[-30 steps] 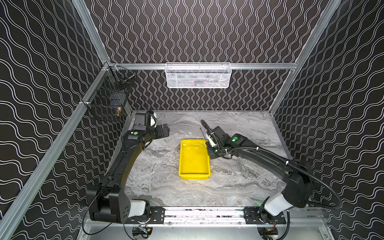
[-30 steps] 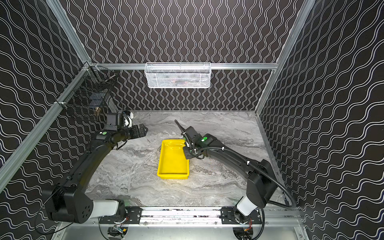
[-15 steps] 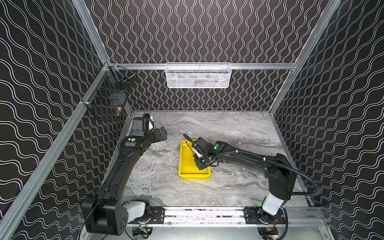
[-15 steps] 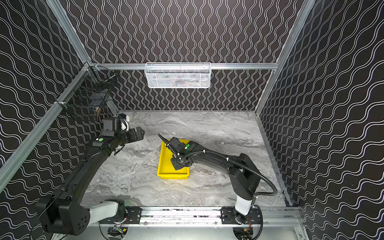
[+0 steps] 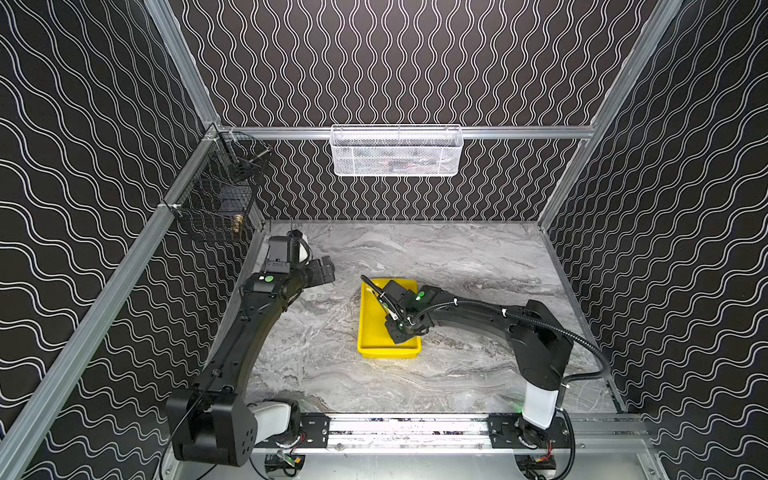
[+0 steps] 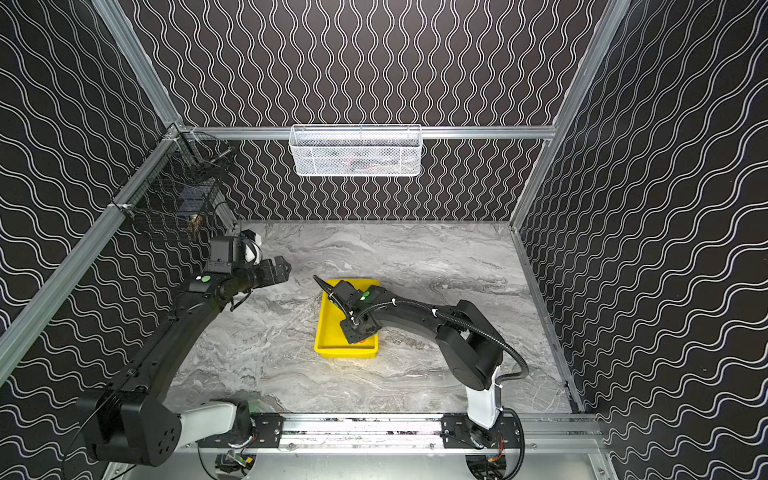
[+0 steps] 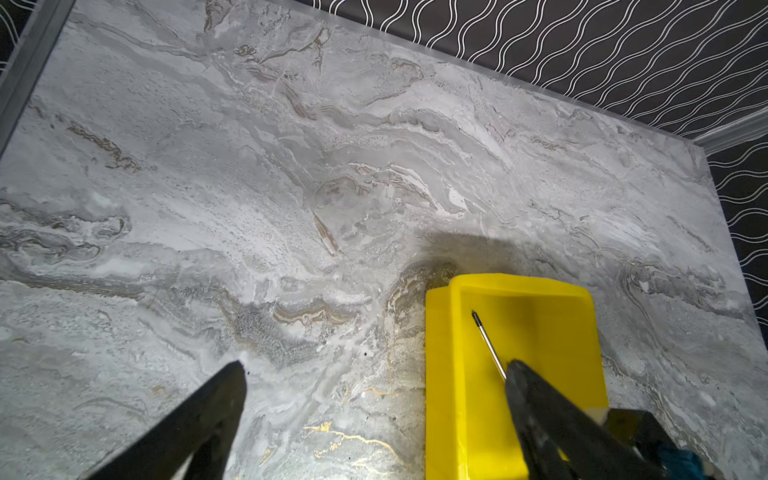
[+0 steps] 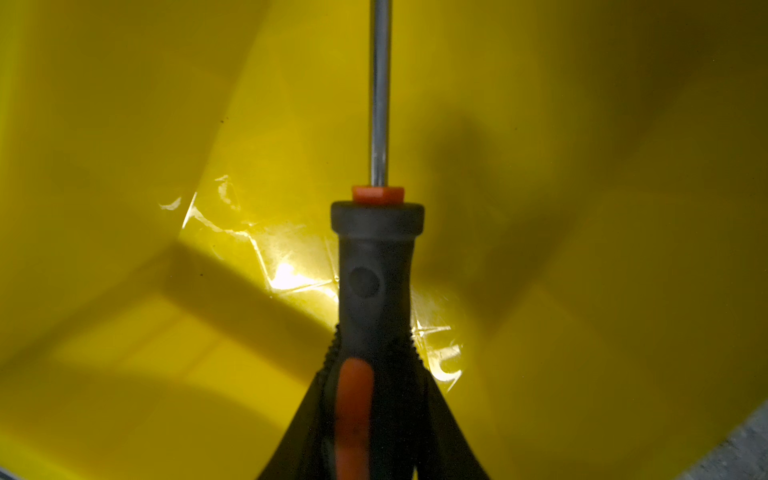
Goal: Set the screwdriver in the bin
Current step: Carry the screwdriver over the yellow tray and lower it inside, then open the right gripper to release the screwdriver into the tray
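Note:
The screwdriver (image 8: 376,270), black-handled with an orange stripe, is gripped at the handle by my shut right gripper (image 8: 374,345). It lies low inside the yellow bin (image 8: 124,166), shaft pointing straight ahead of the jaws. In both top views the right gripper (image 5: 400,334) (image 6: 353,334) reaches over the bin (image 5: 370,332) (image 6: 330,328) and hides most of the screwdriver. The left wrist view shows its thin shaft (image 7: 488,343) over the bin (image 7: 540,316) floor. My left gripper (image 7: 374,370) (image 5: 322,272) hangs open and empty, left of the bin near the back.
A white mesh basket (image 5: 395,153) hangs on the back wall. A black wire basket (image 5: 216,208) hangs on the left wall, close above the left arm. Patterned walls close in three sides, and the arms' rail (image 5: 415,428) runs along the front.
My right arm swung left from beside the bin to over it and brought the held screwdriver down inside. The left arm shifted only slightly.

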Available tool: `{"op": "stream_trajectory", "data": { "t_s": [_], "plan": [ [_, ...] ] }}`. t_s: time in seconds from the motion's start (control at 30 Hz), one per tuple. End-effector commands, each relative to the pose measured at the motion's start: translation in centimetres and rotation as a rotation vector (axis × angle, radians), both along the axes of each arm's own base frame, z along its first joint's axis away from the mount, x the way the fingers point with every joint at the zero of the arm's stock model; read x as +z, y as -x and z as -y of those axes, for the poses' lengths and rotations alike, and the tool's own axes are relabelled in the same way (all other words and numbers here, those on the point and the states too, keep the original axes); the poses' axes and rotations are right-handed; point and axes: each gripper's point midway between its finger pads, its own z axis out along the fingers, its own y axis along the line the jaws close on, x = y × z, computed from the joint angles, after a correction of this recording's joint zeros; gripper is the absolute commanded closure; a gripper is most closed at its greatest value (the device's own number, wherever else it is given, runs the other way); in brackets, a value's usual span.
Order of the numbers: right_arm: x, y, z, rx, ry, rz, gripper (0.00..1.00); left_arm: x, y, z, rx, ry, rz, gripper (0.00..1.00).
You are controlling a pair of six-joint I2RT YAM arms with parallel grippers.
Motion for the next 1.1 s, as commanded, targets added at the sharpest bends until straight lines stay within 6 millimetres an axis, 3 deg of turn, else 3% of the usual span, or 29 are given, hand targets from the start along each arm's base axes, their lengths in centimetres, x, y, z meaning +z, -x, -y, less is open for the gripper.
{"op": "stream_trajectory", "data": {
  "t_s": [0.0,0.33,0.67,0.87,1.07],
  "plan": [
    [-1.1,-0.2,0.4,-0.019,0.042,-0.008,0.83,-0.1,-0.1,0.1,0.006,0.015,0.014,0.01],
    [-2.6,-0.5,0.4,-0.042,0.054,-0.015,0.75,-0.7,-0.5,0.4,-0.004,0.027,-0.012,0.01],
    [-1.9,-1.0,0.2,-0.053,0.032,0.003,0.47,-1.3,-0.7,0.9,-0.014,0.052,-0.030,0.01],
    [0.6,-2.0,0.0,-0.049,0.002,0.054,0.44,-1.4,-0.5,0.7,-0.005,0.043,-0.033,0.01],
    [5.3,-4.3,0.1,-0.064,-0.102,0.124,0.44,-1.2,-0.4,0.2,0.011,0.021,-0.022,0.01]
  ]
}}
